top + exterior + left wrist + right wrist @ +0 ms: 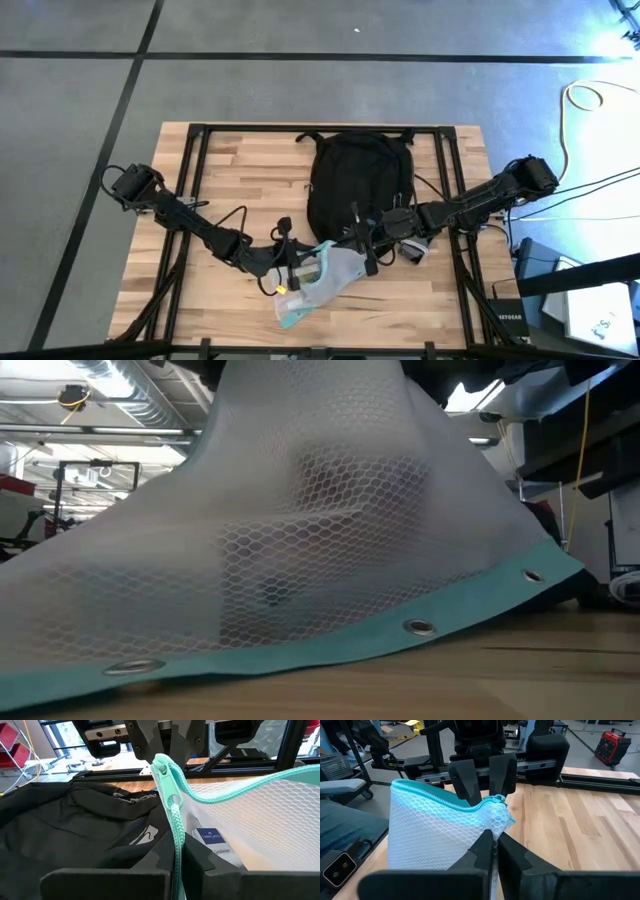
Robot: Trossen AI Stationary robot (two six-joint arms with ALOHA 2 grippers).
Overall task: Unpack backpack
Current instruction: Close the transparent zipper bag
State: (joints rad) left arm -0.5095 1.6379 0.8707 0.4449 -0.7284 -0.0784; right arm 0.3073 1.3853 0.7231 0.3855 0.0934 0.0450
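1. The left gripper (290, 268) sits near the front of the table (180, 300), left of centre. Its fingers are pinched on the teal zipper edge of a clear mesh pouch (325, 280), as the left wrist view shows.
2. The pouch hangs over the wood in front of the backpack, held between both arms. So one item looks already unpacked, though not yet released.
3. The backpack (355, 180) lies flat at the middle of the table toward the back edge, just behind the pouch.
4. The right gripper (362, 250) is just right of the pouch, fingers closed on the pouch's zipper corner in the right wrist view.
5. Judged from this, the task is partway: setting the pouch down remains, and possibly more items.
6. Hidden: the backpack's inside and opening cannot be made out. The low view is almost wholly blocked by mesh. A blue-labelled item (211, 836) inside the pouch is unclear.
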